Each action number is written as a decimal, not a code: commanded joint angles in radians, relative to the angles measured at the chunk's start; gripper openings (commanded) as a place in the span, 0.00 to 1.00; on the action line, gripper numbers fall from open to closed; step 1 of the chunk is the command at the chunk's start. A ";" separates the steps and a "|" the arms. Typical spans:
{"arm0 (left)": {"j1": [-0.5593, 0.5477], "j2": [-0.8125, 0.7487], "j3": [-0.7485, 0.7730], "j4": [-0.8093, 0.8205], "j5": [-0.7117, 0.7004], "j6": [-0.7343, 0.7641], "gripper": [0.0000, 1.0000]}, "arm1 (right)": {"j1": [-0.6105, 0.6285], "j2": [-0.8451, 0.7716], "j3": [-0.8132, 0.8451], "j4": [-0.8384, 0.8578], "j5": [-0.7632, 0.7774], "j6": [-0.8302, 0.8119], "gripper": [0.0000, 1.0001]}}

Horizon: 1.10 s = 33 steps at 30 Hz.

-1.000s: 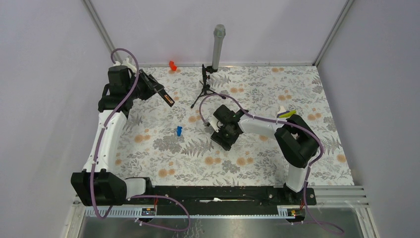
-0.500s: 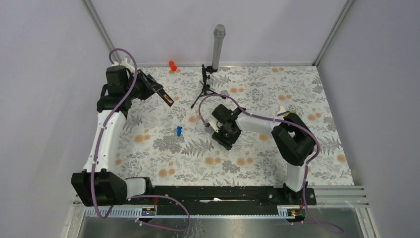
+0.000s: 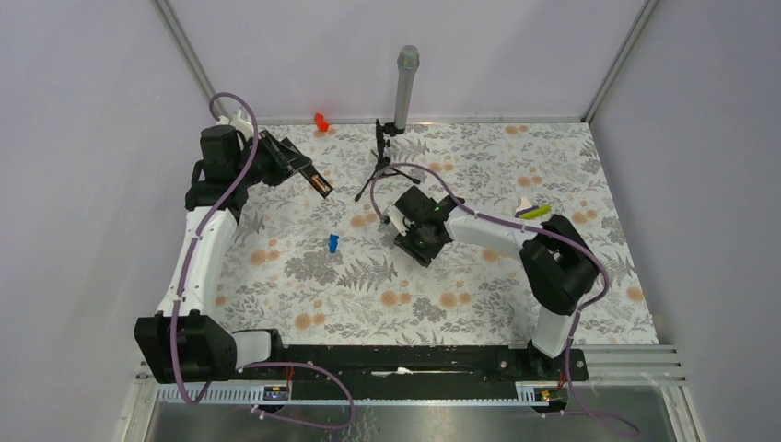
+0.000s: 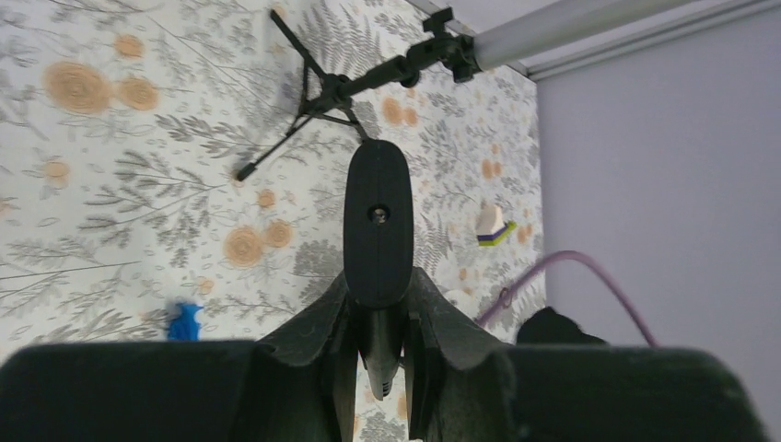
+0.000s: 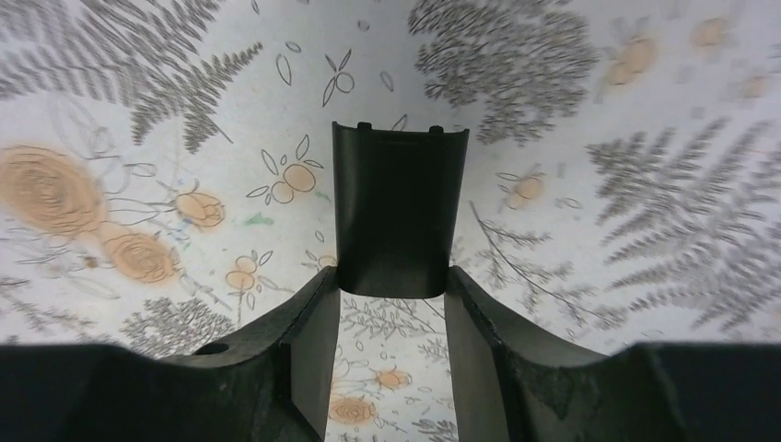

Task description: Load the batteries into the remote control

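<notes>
The remote control (image 3: 311, 179) is held off the table at the far left, clamped at one end by the left gripper (image 3: 295, 165), whose fingers are closed tight on it. It juts out towards the middle of the floral table (image 3: 460, 304). The top view shows bright orange at its free end, the batteries (image 3: 320, 188); any marking on the remote is too small to read there. The left wrist view shows none of that orange, only a plain black side with one small screw hole. It looks past the remote to a black tripod (image 4: 318, 97), the small blue piece (image 4: 184, 321) and the yellow-green stick (image 4: 496, 234).

The right gripper (image 5: 392, 304) is low over the table's middle. Only the right wrist view shows the black cover plate (image 5: 398, 216), its near end between the half-closed fingers (image 5: 313, 341). They most likely grip it. A small red piece (image 3: 320, 121) lies at the far edge.
</notes>
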 commanded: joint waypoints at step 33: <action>-0.386 0.058 -0.274 0.852 0.156 -0.201 0.00 | 0.010 -0.340 0.395 -0.146 -0.171 0.289 0.36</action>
